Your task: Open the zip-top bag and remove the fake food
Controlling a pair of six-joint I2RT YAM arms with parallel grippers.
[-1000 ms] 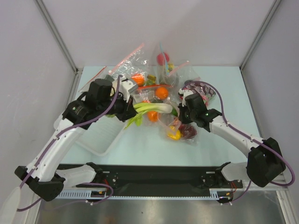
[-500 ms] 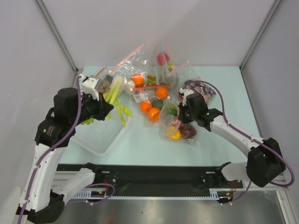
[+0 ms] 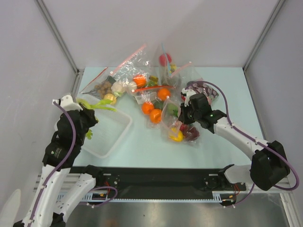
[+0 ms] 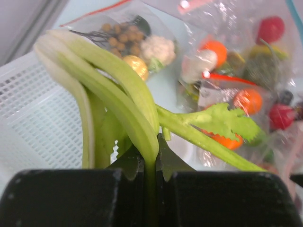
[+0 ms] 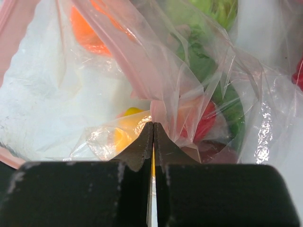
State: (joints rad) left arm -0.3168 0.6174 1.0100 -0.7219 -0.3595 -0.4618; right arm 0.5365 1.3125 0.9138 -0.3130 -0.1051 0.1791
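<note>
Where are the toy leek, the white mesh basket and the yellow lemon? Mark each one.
Green-and-white plastic toy leek (image 4: 120,101): left wrist view, on its bent stalk.
White mesh plastic basket (image 4: 38,127): left wrist view, on bare mesh.
Yellow plastic toy lemon (image 3: 176,136): top external view, on its rind.

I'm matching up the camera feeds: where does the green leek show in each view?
Top external: the leek is at far left, over the back-left corner of the white tray.
Left wrist: centre of the picture, stalks rising from the left tool, which is shut on them.
Right wrist: not in it.
Shared landmark: the white tray, seen in the top and left wrist views.
</note>
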